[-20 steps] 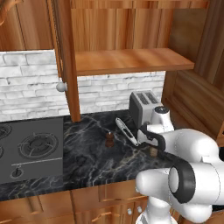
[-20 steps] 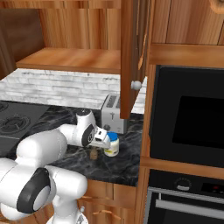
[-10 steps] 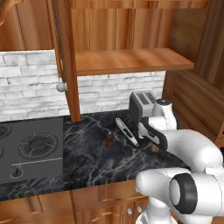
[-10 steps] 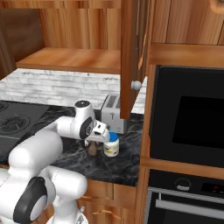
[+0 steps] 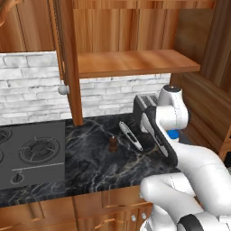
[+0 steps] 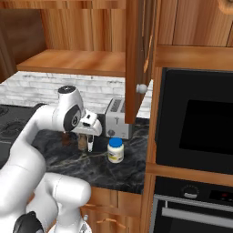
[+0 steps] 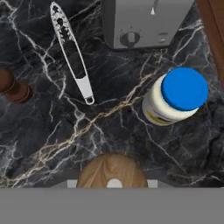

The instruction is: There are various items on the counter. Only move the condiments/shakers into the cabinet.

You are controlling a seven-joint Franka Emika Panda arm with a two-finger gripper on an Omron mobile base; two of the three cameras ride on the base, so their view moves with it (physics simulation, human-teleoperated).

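Looking straight down in the hand view, my gripper (image 7: 112,184) is closed on the light brown shaker, its tips either side of the round top. The white jar with a blue lid (image 7: 177,97) stands on the black counter (image 7: 109,127) to the right, and the darker shaker (image 7: 12,86) to the left. In the right base view my gripper (image 6: 89,139) holds the light shaker (image 6: 82,142) off the counter, left of the jar (image 6: 115,150). The dark shaker (image 5: 113,143) stands alone in the left base view. The cabinet shelf (image 5: 135,63) is above.
A silver toaster (image 7: 144,22) stands against the wall behind the jar. The long silver-black utensil (image 7: 72,52) lies between the shakers. The open cabinet door with its pale knob (image 6: 142,88) hangs over the toaster. The stovetop (image 5: 31,153) is to the left and an oven wall (image 6: 195,118) to the right.
The wrist has risen and reached further over the counter. The hand has swung away from the jar with the light brown shaker.
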